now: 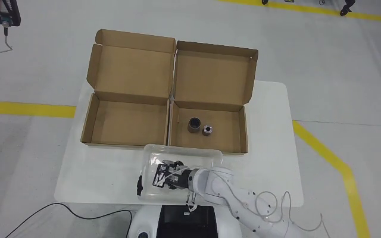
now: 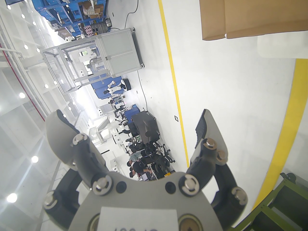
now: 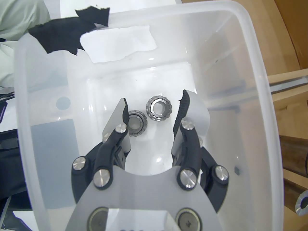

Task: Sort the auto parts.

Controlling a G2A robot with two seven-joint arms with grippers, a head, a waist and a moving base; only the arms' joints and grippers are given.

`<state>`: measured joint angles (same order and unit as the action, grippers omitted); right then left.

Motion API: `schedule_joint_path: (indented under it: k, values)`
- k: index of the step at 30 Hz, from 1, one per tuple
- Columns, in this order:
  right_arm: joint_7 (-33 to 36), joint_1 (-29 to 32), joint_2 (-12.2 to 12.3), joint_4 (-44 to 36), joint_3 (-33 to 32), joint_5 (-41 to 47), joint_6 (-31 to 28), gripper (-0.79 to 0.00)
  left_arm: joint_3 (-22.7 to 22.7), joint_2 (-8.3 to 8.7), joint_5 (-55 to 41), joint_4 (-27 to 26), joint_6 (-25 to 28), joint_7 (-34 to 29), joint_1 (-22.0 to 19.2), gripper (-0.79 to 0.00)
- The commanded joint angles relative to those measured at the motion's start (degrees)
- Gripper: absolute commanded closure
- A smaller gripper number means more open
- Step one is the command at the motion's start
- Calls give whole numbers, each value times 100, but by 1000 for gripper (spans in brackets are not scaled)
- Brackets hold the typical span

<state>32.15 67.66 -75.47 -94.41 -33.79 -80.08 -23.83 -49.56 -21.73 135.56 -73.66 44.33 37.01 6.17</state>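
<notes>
The left gripper (image 2: 131,118) is seen with its fingers spread wide and nothing held between them, the hall floor behind it. On the table (image 1: 268,119), the left cardboard box (image 1: 119,122) is set farthest left, its lid folded back. Just in front of both boxes, at the table's near edge, a clear plastic bin (image 1: 202,152) is placed. The right gripper (image 3: 154,102) is lowered into it, fingers parted and nothing gripped. A first bearing (image 3: 159,108) lies between the fingertips, and a second bearing (image 3: 137,123) is partly hidden behind one finger. In the right cardboard box (image 1: 229,128), a dark sleeve (image 1: 194,125) and a small metal part (image 1: 207,130) are set just beside each other.
</notes>
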Motion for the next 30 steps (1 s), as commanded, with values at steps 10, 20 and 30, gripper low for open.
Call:
schedule_joint_path:
  k: [10, 20, 30]
  values:
    - [103, -193, -179, 359, 214, 19, 260, -431, 0, 0, 0, 0, 0, 0, 0, -785]
    - [208, -315, -313, 609, 344, -39, 369, -336, 0, 0, 0, 0, 0, 0, 0, -785]
    - [278, -357, -401, 740, 383, -73, 403, 0, 0, 0, 0, 0, 0, 0, 0, -785]
